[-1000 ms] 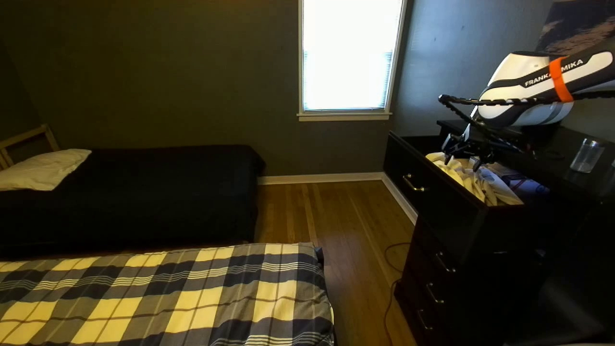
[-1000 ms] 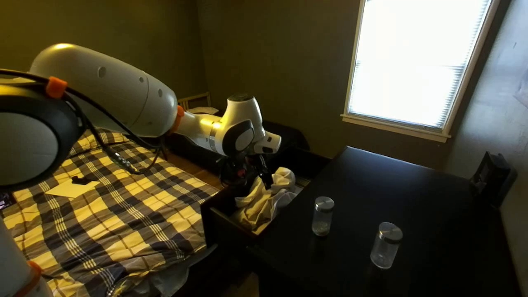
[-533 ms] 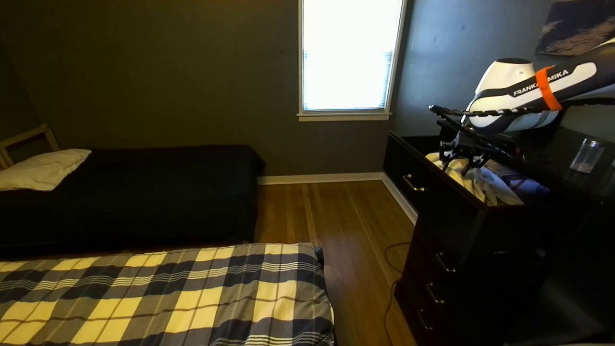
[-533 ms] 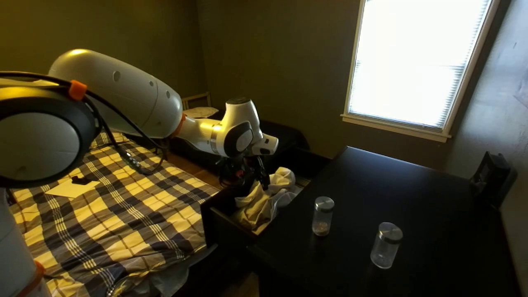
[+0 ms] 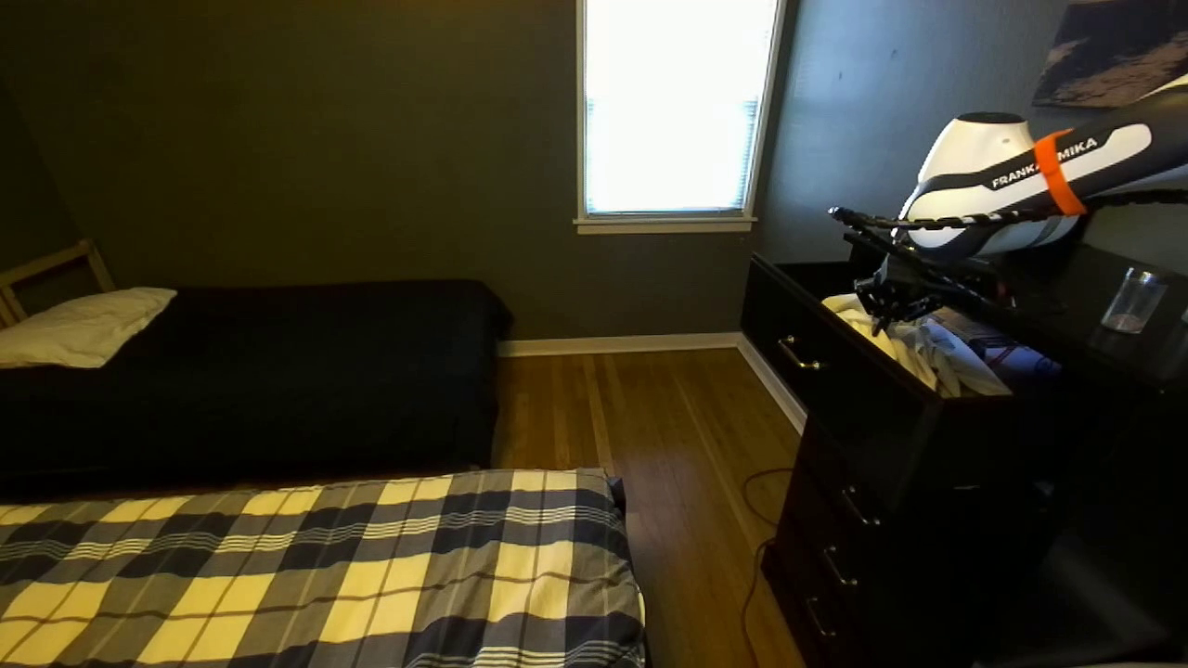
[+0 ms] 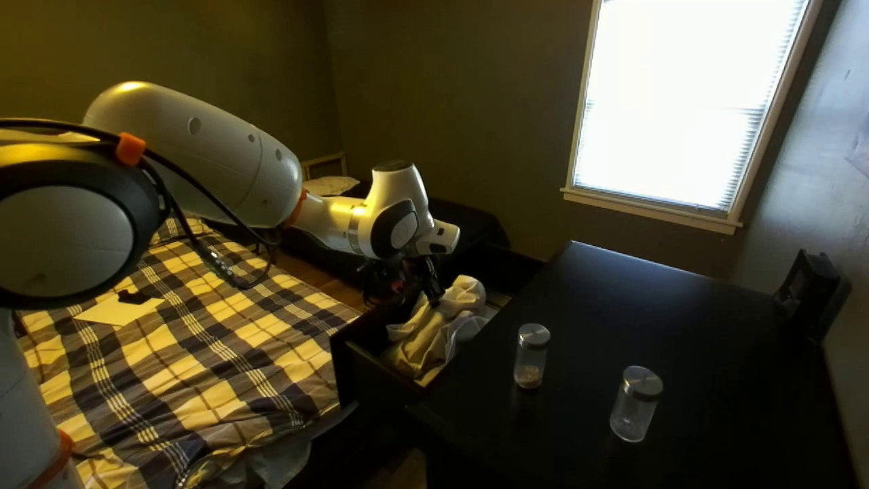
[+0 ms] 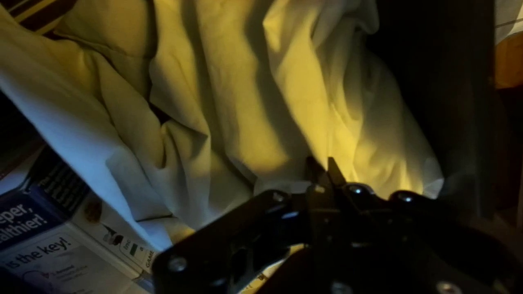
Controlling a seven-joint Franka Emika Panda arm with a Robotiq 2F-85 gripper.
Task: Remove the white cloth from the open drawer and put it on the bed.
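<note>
The white cloth (image 7: pixel 229 102) lies bunched in the open drawer (image 5: pixel 835 399) of the black dresser, and both exterior views show it there. My gripper (image 7: pixel 320 159) points down into the cloth, its fingertips drawn almost together. A narrow fold runs in between the tips, so it appears to be pinched, though the dark fingers hide part of the contact. In an exterior view the gripper (image 5: pixel 878 327) sits just inside the drawer front. A bed (image 5: pixel 325 575) with a plaid cover stands in the foreground, and a second bed (image 5: pixel 278 371) under a black cover lies behind it.
Two glass jars with metal lids (image 6: pixel 531 356) stand on the dresser top (image 6: pixel 597 305). Printed boxes (image 7: pixel 53 245) lie in the drawer beside the cloth. A sheet (image 6: pixel 119 309) with a small black object rests on the plaid bed. Wooden floor separates bed and dresser.
The arm came down slightly toward the cloth, then stopped. My gripper's fingers went from wide apart to nearly together. The cloth has stayed in the drawer.
</note>
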